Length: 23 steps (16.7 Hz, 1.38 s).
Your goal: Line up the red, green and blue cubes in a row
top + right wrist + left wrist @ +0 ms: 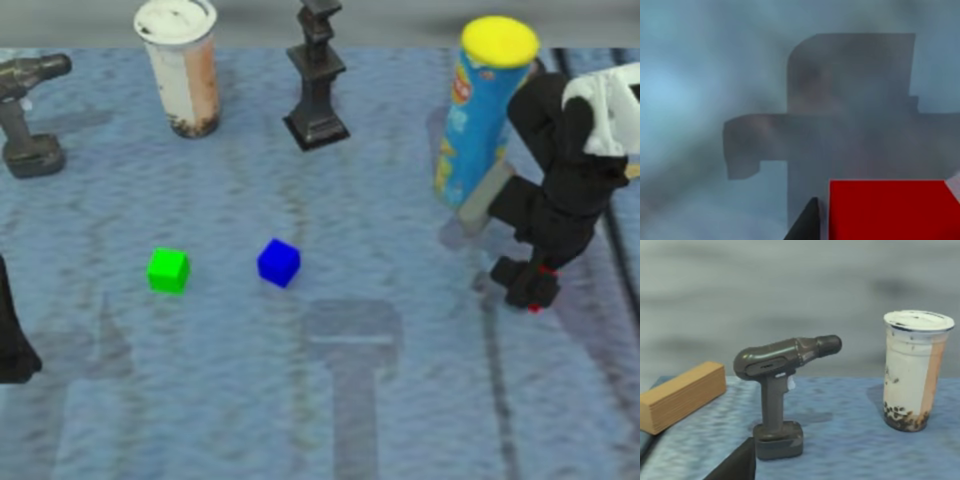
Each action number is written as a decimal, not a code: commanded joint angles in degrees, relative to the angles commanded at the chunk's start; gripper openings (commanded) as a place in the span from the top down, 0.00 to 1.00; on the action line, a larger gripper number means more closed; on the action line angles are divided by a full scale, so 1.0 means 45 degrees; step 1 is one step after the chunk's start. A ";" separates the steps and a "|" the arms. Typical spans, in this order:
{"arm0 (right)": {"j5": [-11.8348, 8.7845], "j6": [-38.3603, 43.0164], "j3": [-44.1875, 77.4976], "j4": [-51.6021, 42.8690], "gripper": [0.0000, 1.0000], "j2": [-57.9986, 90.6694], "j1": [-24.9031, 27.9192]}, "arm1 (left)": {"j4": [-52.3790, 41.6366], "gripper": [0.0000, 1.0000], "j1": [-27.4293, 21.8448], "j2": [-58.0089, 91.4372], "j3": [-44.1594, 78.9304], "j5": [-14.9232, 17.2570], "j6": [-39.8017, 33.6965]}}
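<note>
Top view shows a blue-grey surface (400, 420). A green cube (168, 270) and a blue cube (278, 263) sit apart near the middle-left. The right tool (532, 291) is low at the right, just beside a chip can (480, 110), with a sliver of red under it. Its wrist view shows the red cube (890, 210) beside one finger (805, 222), so it seems pinched, though I cannot tell for certain. The cubes look light, rigid and matte; flat opposite faces suit gripping. The left arm (12, 340) is parked at the left edge.
</note>
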 joint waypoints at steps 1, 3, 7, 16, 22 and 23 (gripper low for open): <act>0.0000 0.0000 0.0000 0.0000 1.00 0.0000 0.0000 | 0.0000 0.00 0.0000 0.0000 0.0000 0.0000 0.0000; 0.0000 0.0000 0.0000 0.0000 1.00 0.0000 0.0000 | 0.0000 0.00 0.0000 0.0000 0.0000 0.0000 0.0000; -0.0233 0.0250 0.0108 -0.0424 1.00 -0.0622 0.0000 | 0.0000 0.00 0.0000 0.0000 0.0000 0.0000 0.0000; -0.0244 0.0214 0.1819 -0.3426 1.00 -0.1882 0.0110 | 0.0000 0.00 0.0000 0.0000 0.0000 0.0000 0.0000; -0.0246 0.0240 0.2024 -0.3561 1.00 -0.1765 0.0245 | 0.0000 0.00 0.0000 0.0000 0.0000 0.0000 0.0000; -0.0245 0.0253 0.2313 -0.3702 1.00 -0.1591 0.0533 | 0.0000 0.00 0.0000 0.0000 0.0000 0.0000 0.0000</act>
